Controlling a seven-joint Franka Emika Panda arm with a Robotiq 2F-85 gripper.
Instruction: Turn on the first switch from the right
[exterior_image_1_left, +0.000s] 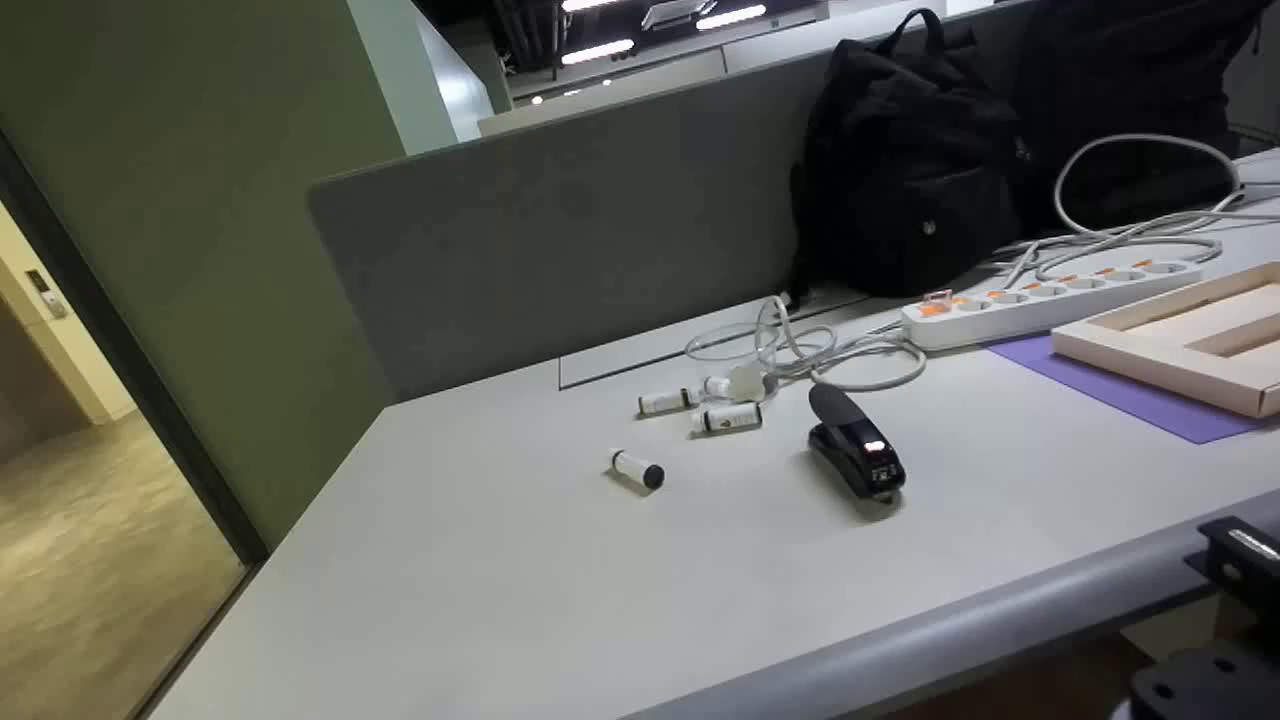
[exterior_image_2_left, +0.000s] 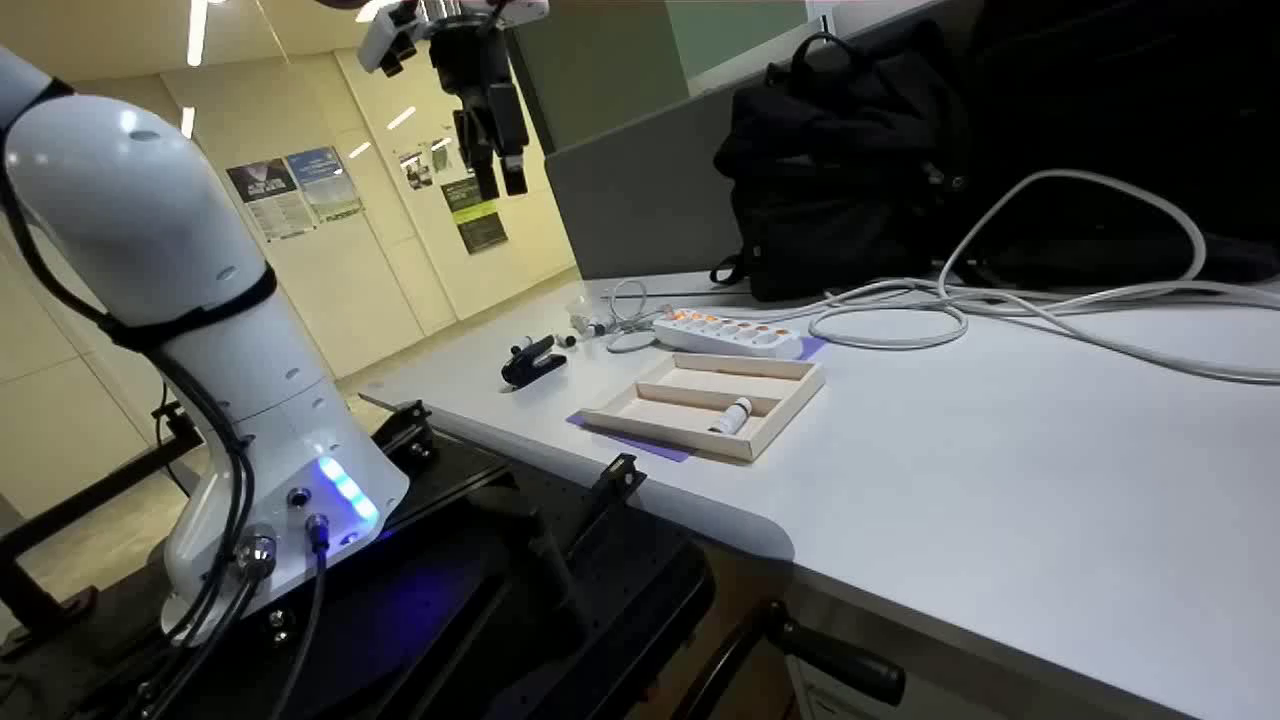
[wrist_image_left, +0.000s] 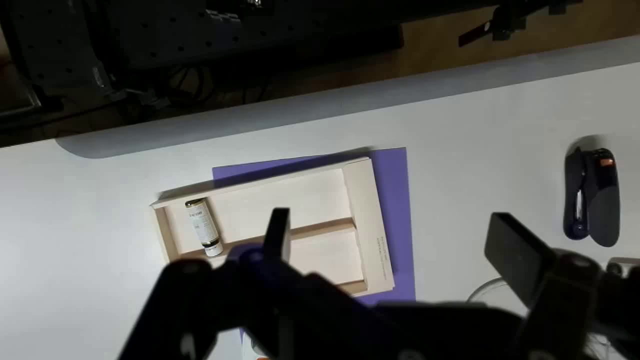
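Observation:
The white power strip (exterior_image_1_left: 1060, 318) with a row of orange switches lies on the table in both exterior views (exterior_image_2_left: 720, 335). In the wrist view only a corner of it (wrist_image_left: 248, 347) shows at the bottom, mostly hidden behind the gripper. An orange switch at one end (exterior_image_1_left: 937, 306) has a clear piece over it. Whether any switch is on cannot be told. My gripper (exterior_image_2_left: 501, 188) is high above the table, well apart from the strip. In the wrist view its fingers (wrist_image_left: 392, 242) are wide apart with nothing between them.
A wooden tray (exterior_image_2_left: 690, 440) holding a white bottle (exterior_image_2_left: 733, 416) sits on purple paper (wrist_image_left: 395, 200) beside the strip. A black stapler (exterior_image_1_left: 855, 445), several small bottles (exterior_image_1_left: 638, 469) and cables (exterior_image_1_left: 870, 365) lie around. Black backpacks (exterior_image_1_left: 915, 170) stand against the grey partition (exterior_image_1_left: 560, 230).

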